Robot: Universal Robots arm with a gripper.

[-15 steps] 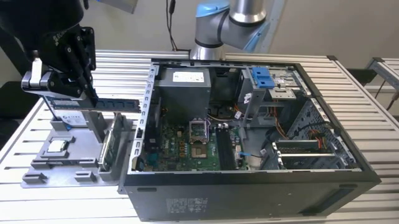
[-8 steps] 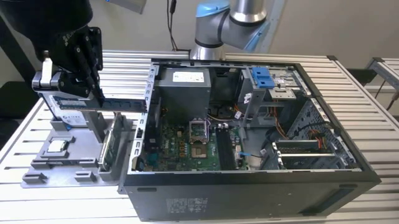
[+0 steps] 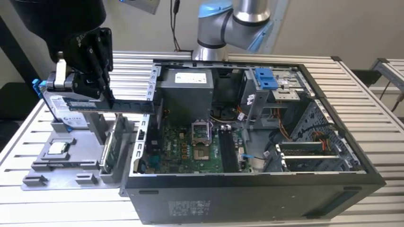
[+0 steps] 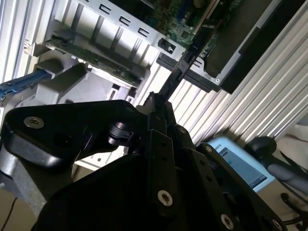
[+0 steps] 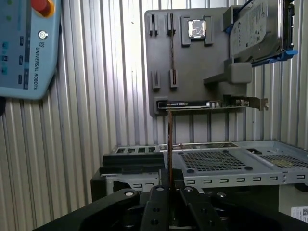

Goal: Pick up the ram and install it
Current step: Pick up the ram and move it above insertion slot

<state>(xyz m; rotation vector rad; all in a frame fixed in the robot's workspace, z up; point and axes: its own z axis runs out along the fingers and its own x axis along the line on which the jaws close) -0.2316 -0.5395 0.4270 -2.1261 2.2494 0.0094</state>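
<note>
Black tool (image 5: 171, 191), closest to us, is clamped on the long dark blue-green ram stick (image 3: 129, 107), level above the ribbed metal desk (image 3: 372, 118), at the rim of the open black computer case (image 3: 252, 203). Behind it stands a pale wall (image 3: 328, 23). We cannot make out the chips.

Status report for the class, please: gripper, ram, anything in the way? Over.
Gripper shut on the ram. Ram aloft, level, over the grey fixture, not yet in the motherboard. Computer case frame right at its free end.
</note>
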